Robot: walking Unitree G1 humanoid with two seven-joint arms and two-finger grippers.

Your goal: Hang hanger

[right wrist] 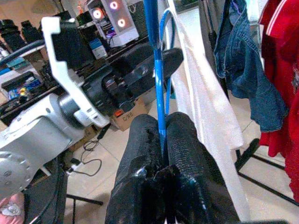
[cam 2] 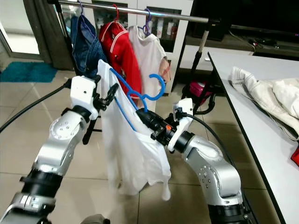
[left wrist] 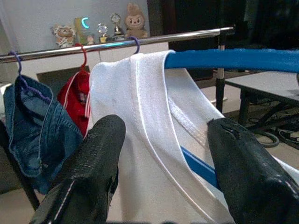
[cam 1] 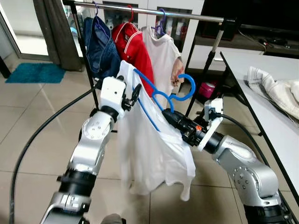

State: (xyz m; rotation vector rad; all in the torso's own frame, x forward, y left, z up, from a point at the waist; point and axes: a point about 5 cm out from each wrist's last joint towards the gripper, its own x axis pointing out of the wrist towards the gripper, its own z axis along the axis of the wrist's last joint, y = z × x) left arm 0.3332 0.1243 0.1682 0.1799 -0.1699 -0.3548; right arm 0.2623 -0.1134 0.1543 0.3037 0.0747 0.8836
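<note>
Only one gripper carries the load: the right gripper is clamped on the thin bar of the blue hanger, while the left gripper has its fingers apart, straddling the collar of the white shirt draped on that hanger. The hanger's hook rises just above the right gripper's tips, well short of the rail beyond and above it. The right gripper's hold probably steadies the garment so the hook can be lifted over the rail beside the three hung clothes. The right wrist view shows the black pads pinching the bar itself; the left wrist view shows the rail and shelf ornaments behind.
</note>
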